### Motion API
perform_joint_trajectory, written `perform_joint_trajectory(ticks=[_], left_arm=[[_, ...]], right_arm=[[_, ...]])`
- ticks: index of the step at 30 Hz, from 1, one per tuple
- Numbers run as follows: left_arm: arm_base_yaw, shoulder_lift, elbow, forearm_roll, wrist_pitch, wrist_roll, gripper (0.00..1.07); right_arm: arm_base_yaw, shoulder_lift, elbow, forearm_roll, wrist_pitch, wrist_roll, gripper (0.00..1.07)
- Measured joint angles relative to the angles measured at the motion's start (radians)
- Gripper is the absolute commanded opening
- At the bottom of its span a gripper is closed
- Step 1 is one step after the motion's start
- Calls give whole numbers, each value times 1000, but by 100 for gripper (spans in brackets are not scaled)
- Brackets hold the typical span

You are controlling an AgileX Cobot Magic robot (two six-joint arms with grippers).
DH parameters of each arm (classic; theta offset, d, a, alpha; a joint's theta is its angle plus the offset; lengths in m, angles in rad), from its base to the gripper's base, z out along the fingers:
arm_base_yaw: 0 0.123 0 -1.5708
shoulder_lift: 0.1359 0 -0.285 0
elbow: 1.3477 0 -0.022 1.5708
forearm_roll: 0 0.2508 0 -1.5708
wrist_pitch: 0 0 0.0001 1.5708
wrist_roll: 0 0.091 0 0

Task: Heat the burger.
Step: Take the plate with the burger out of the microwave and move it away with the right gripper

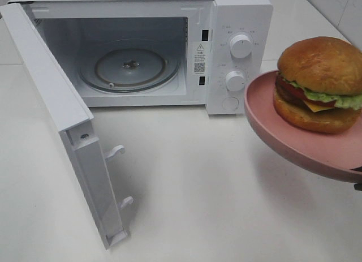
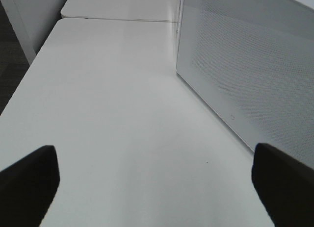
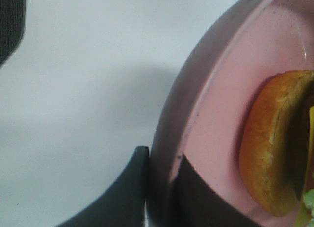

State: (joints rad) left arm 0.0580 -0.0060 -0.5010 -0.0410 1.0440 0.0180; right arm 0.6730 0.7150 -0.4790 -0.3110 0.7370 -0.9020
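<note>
The microwave (image 1: 169, 47) is standing at the back edge of the table (image 1: 226, 205), its cavity gaping clear; the door (image 1: 62, 120) is swinging out, blocking the table's left side.

surface: white table (image 1: 215, 205) | on it: open microwave (image 1: 226, 52)

High camera overlooks microwave (image 1: 141, 52); wrist cameras sit close.

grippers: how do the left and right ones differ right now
The left gripper is open and holds nothing, over bare table beside the microwave door; the right gripper is shut on the rim of the pink plate, carrying the burger in the air. Both have dark fingers.
</note>
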Motion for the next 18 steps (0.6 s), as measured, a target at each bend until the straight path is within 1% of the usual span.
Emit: perform_joint_trajectory(ticks=[3,5,12,18], left_arm=[[0,0,0,0,0,0,100],[0,0,0,0,0,0,100],[0,0,0,0,0,0,100],[0,0,0,0,0,0,100]], right_arm=[[0,-1,0,-15,16,25,0],[0,-2,0,-64,63,123,0],[0,-2,0,-141,78,283,0],[0,-2,0,-166,77,387,0]])
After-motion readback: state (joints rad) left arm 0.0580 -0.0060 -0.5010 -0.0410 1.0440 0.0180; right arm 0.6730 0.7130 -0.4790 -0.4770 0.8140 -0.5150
